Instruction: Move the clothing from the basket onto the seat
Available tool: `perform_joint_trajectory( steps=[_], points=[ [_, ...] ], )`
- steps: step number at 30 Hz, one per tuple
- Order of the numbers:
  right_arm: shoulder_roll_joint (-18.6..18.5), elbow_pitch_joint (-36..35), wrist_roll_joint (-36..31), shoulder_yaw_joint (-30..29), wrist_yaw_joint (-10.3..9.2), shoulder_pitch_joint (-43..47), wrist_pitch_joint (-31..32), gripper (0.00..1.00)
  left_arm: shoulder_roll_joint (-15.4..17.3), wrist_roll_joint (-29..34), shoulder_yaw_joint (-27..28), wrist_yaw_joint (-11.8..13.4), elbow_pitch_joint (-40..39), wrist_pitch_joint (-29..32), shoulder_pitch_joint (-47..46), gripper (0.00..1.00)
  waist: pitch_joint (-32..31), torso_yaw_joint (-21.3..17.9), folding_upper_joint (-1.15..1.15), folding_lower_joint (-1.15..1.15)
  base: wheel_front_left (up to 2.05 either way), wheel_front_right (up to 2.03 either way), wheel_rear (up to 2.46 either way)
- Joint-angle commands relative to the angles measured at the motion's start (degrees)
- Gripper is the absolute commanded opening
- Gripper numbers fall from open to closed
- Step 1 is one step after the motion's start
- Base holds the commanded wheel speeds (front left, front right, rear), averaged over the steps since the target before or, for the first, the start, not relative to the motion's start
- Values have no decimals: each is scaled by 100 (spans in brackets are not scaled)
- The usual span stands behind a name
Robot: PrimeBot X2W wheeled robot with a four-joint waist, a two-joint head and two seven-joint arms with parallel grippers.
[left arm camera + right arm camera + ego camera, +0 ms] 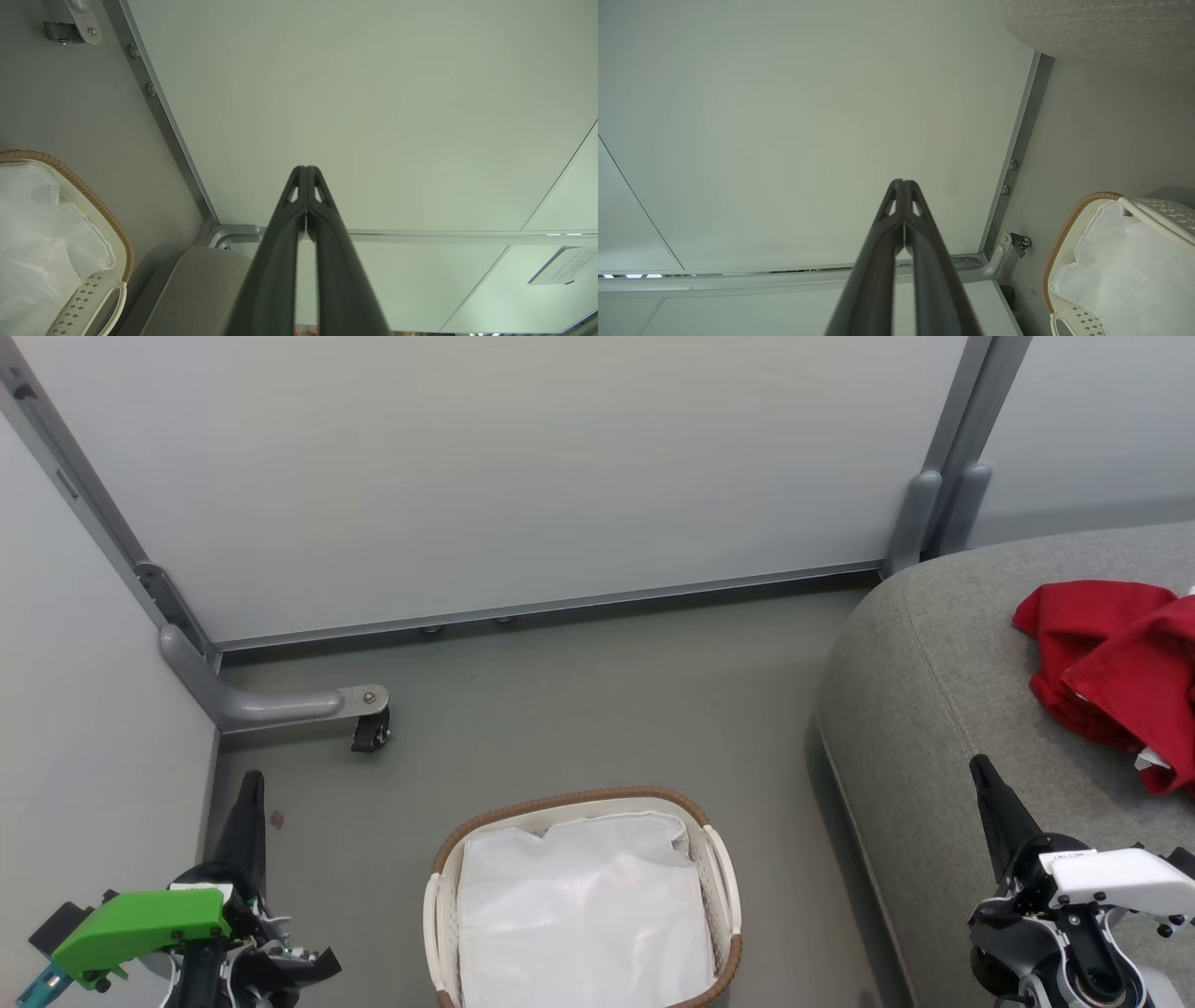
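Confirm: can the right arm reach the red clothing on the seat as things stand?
Probably yes. The right gripper sits at the edge of the seat, with only bare upholstery between it and the clothing. It is shut, so it would need opening first.

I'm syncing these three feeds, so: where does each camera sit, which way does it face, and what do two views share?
Head view: on the head, looking forward and down at the basket, seat and clothing; left gripper lower left, right gripper lower right.
Left wrist view: on the left wrist, along its shut fingers toward the panel.
Right wrist view: on the right wrist, along its shut fingers toward the same panel.
Shared: both wrist views catch the basket and a seat corner.
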Motion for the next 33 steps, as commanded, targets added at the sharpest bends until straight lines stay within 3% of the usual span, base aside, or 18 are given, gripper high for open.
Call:
perform_joint_trajectory(
  steps=[1, 33],
  points=[
    [-34, -17, 20, -12, -2, -44, 19, 0, 35, -17, 12, -34, -5, 18, -63, 0, 0, 0, 0, 0, 0, 0, 0],
    [-34, -17, 20, -11, -2, -43, 18, 0, 36, -18, 11, -34, -4, 17, -63, 0, 0, 0, 0, 0, 0, 0, 0]
  ],
)
